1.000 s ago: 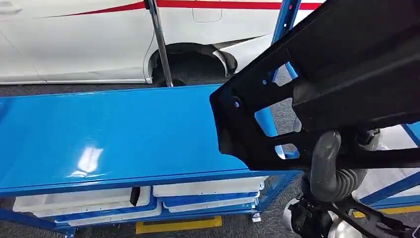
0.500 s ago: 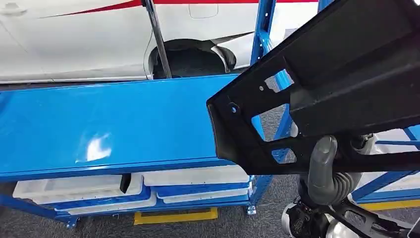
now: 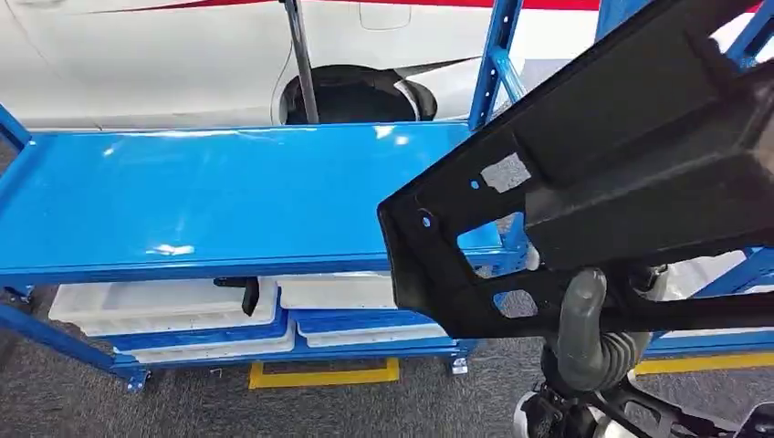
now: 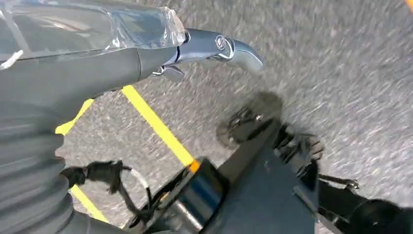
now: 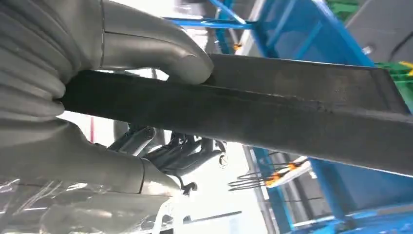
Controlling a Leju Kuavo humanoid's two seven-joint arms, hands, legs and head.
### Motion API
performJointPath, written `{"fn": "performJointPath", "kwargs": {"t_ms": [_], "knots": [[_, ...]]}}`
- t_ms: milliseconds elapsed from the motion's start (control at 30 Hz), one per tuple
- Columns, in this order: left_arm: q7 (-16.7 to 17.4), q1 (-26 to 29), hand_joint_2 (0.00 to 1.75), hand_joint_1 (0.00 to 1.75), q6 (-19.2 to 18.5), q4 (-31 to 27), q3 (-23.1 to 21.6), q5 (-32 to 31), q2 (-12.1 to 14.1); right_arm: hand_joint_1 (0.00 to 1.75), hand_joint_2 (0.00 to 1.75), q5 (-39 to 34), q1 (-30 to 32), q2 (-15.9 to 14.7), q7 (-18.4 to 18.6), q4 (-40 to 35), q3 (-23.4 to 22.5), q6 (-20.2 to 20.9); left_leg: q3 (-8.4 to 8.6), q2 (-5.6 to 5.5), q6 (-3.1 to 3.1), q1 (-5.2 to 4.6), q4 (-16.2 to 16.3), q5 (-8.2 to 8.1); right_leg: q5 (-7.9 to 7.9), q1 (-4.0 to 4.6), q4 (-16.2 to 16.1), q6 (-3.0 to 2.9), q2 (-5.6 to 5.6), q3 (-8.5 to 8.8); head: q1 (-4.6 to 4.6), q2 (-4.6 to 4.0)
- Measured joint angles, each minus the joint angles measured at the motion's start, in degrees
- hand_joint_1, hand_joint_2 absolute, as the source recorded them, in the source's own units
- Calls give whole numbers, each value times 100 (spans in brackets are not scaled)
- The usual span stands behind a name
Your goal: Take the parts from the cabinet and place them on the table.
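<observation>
Presently a large black part (image 3: 621,173) is being held by the right hand (image 3: 584,333), whose grey thumb (image 5: 160,53) is being pressed onto one face of a narrow edge (image 5: 292,112) while darker fingers (image 5: 180,148) are being curled beneath it. The grip is being taken partway along the lower edge, so the part is being carried well out to both sides of the hand, tilted, its perforated tip (image 3: 429,237) hanging over the right end of the blue surface (image 3: 201,196). Such leverage is likely to be felt as twisting, and the part could be rotated or slipped out of so slim a pinch. The left hand (image 4: 146,58) is being kept low over the grey floor (image 4: 341,58), nothing being held in it and one dark finger (image 4: 229,48) being stretched out straight. Farther off, the tip could be knocked against the surface's front rim (image 3: 183,269) or the blue upright (image 3: 493,64) if lowered carelessly. Beyond, a white car (image 3: 164,64) is being left well apart, so it is judged to be at little risk
</observation>
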Motion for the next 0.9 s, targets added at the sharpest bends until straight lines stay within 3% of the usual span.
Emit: {"fn": "performJointPath", "kwargs": {"t_ms": [67, 100, 133, 167, 233, 267, 300, 367, 400, 433, 467, 500, 533, 567, 600, 633, 667, 767, 800, 833, 867, 900], "knots": [[-46, 18, 175, 0, 7, 0, -20, -13, 0, 175, 175, 57, 88, 0, -2, 26, 0, 0, -110, -41, -33, -14, 7, 114, 473, 15, -632, -51, 38, 568, 0, 0], [-57, 11, 175, 0, 22, 0, -28, -30, -4, 175, 175, 77, 112, 0, 9, 42, 0, 6, -148, -51, -42, -16, 12, 163, 497, 22, -1166, -107, 149, 964, 2, 0], [-61, 0, 175, 0, 22, -2, -46, -33, -18, 175, 175, 85, 126, 0, 39, 50, 2, 18, -188, -66, -66, -30, 19, 200, 284, 25, -1715, -179, 274, 1363, 2, 0], [-70, -16, 175, 0, 22, -2, -61, -33, -20, 175, 175, 98, 140, 4, 57, 70, 9, 50, -205, -83, -93, -43, 33, 246, 187, 26, -2097, -169, 263, 1533, -9, 0], [-76, -28, 175, 0, 22, -2, -101, -33, -20, 175, 175, 125, 142, 31, 74, 160, 15, 118, -221, -133, -173, -15, 18, 329, 199, 86, -2056, -220, 194, 1492, -4, 0], [-76, -19, 175, 0, 22, -2, -129, -33, -18, 175, 175, 127, 153, 42, 111, 216, 20, 157, -226, -167, -218, -37, 5, 365, 237, 70, -2076, -272, 153, 1489, -4, 0], [-74, -11, 175, 0, 22, -2, -142, -31, -4, 175, 175, 122, 151, 63, 144, 271, 24, 186, -261, -181, -222, 8, 80, 322, 302, 7, -2119, -299, 68, 1487, 11, 0], [-76, -11, 175, 0, 22, -2, -159, -31, -20, 175, 175, 111, 165, 135, 162, 384, 52, 234, -536, -120, -343, 42, 677, -187, 361, -3, -2122, -356, 5, 1422, -33, 0], [-74, -10, 175, 0, 22, -2, -168, -31, -20, 175, 175, 105, 172, 168, 164, 448, 72, 262, -757, -110, -397, 78, 1224, -488, 392, -1, -2121, -362, -44, 1385, -33, 0], [-74, -8, 175, 0, 22, -2, -179, -31, -20, 175, 175, 81, 174, 184, 164, 514, 94, 291, -941, -106, -440, 99, 1700, -678, 414, -1, -2116, -356, -94, 1346, -35, 0], [-70, 1, 175, 0, 22, -2, -197, -31, -20, 175, 175, 65, 197, 207, 164, 592, 107, 328, -1042, -98, -481, 128, 2019, -731, 435, -3, -2113, -346, -157, 1312, -39, 0], [-68, 12, 175, 0, 22, -2, -201, -28, -17, 175, 175, 61, 217, 232, 166, 649, 114, 345, -978, -92, -509, 153, 1970, -662, 445, -9, -2111, -333, -205, 1296, -39, 0], [-50, 21, 175, 0, 31, -2, -205, -28, -17, 175, 175, 59, 224, 256, 166, 714, 135, 372, -736, -65, -541, 178, 1624, -476, 451, -18, -2102, -320, -262, 1285, -39, 0], [-50, 23, 175, 0, 35, -2, -212, -31, -15, 175, 175, 57, 224, 275, 166, 761, 155, 394, -432, -8, -562, 191, 1142, -275, 448, -29, -2094, -306, -303, 1285, -39, 0], [-50, 18, 175, 0, 37, -2, -234, -31, -15, 175, 175, 57, 223, 300, 166, 807, 184, 426, -44, 132, -578, 202, 495, -70, 430, -37, -2074, -276, -360, 1291, -39, 0], [-50, 10, 175, 0, 37, -2, -256, -28, -22, 175, 175, 57, 224, 328, 166, 846, 203, 448, 192, 350, -579, 194, 101, -77, 412, -2, -2059, -236, -399, 1283, -46, 0], [-44, 6, 175, 0, 37, -2, -282, -31, -20, 175, 175, 52, 229, 343, 166, 894, 214, 463, 184, 285, -458, 132, 109, -32, 414, 8, -2048, -199, -435, 1269, -39, 0], [-41, 16, 175, 0, 39, -2, -297, -31, -22, 175, 175, 48, 246, 393, 162, 975, 260, 538, 95, 188, -308, 110, 89, -81, 410, 31, -2034, -108, -560, 1277, 0, 0], [-44, 21, 175, 0, 39, -2, -302, -31, -22, 175, 175, 41, 248, 404, 162, 996, 262, 549, 112, 136, -246, 160, 55, -48, 353, -6, -2012, -51, -510, 1266, 4, 0], [-44, 14, 175, 0, 37, -2, -308, -28, -22, 175, 175, 41, 246, 415, 160, 1025, 269, 570, 100, 90, -214, 158, 55, -42, 209, -17, -1828, -43, -289, 1197, 7, 0], [-44, 5, 175, 0, 42, -2, -312, -28, -20, 175, 175, 41, 271, 417, 155, 1043, 271, 592, 87, 54, -157, 153, 55, -31, -57, -24, -1357, -51, -123, 974, 11, 0], [-44, -10, 175, 0, 39, -2, -315, -13, -22, 175, 175, 39, 303, 417, 155, 1058, 278, 610, 71, -1, -142, 146, 55, -23, -299, -18, -819, -48, -43, 707, 17, 0]]}}
